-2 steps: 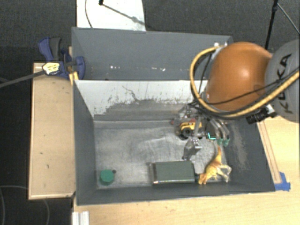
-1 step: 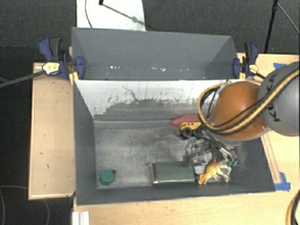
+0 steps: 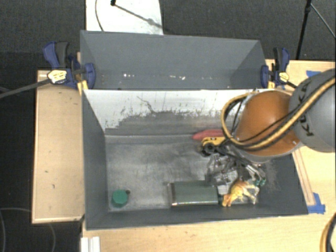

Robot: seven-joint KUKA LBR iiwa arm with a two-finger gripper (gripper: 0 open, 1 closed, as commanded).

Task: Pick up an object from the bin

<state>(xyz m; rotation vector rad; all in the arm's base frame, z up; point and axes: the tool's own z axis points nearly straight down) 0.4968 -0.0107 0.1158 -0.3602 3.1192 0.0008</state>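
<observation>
My gripper [image 3: 224, 171] hangs low in the right half of the bin, under the arm's orange cover. Just in front of it lies a flat dark green rectangular block [image 3: 192, 193] along the front wall. To the block's right, close under the gripper, a yellow-orange toy animal [image 3: 239, 194] lies on the floor. Behind the gripper, a red flat piece [image 3: 206, 136] and a small yellow-and-black item [image 3: 211, 144] rest near the back wall. The view does not reveal anything held by the gripper.
A small round green cap [image 3: 119, 197] sits alone in the front left corner. A tiny green bit [image 3: 260, 181] lies by the toy animal. The arm and its cables hide the right back part of the bin.
</observation>
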